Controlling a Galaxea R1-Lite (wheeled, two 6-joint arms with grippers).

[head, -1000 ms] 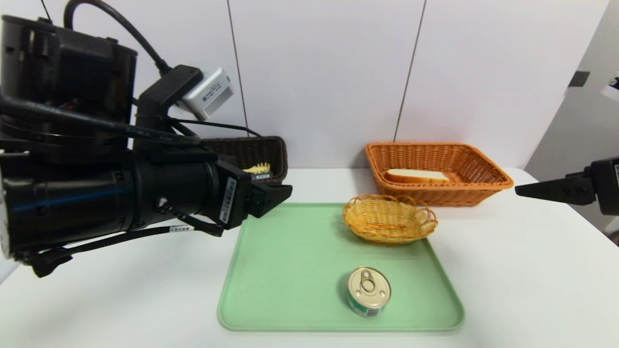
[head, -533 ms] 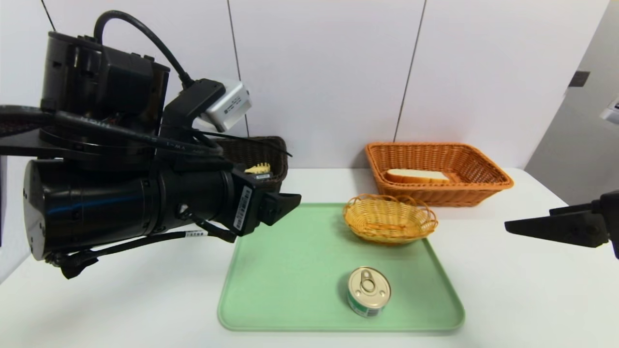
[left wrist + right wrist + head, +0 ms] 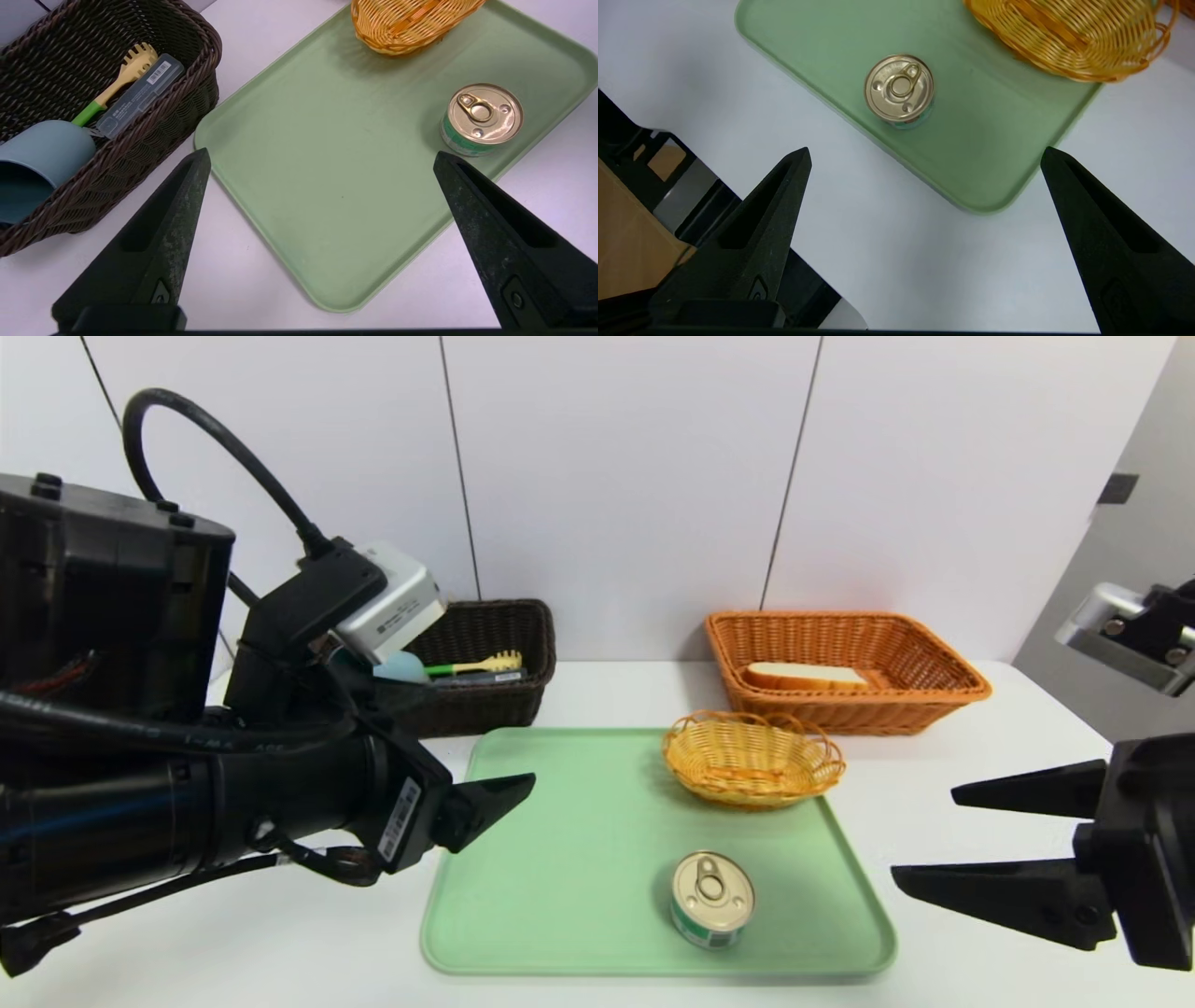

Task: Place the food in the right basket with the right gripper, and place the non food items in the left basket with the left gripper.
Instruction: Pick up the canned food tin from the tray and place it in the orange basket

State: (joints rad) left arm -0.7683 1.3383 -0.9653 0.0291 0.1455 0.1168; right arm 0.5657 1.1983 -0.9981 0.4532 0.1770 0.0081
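A tin can (image 3: pixel 712 899) with a gold pull-tab lid stands on the green tray (image 3: pixel 560 859), near its front right. Behind it on the tray sits a small yellow wicker basket (image 3: pixel 752 758). The dark brown left basket (image 3: pixel 485 658) holds a blue cup (image 3: pixel 42 154), a yellow-green fork (image 3: pixel 122 77) and a clear case (image 3: pixel 140 95). The orange right basket (image 3: pixel 845 663) holds a bread slice (image 3: pixel 805 675). My left gripper (image 3: pixel 321 152) hangs open and empty over the tray's left front corner. My right gripper (image 3: pixel 924 835) is open and empty, just right of the tray; the can (image 3: pixel 899 88) lies ahead of it.
The white table (image 3: pixel 672 681) ends at a wall behind the baskets. Its right front edge shows in the right wrist view, with dark framework (image 3: pixel 658 186) below. My bulky left arm (image 3: pixel 187 803) hides the table's left side.
My left gripper has pulled back from the dark basket and dropped toward the tray's left front. My right gripper has come down and in from the right edge toward the tray.
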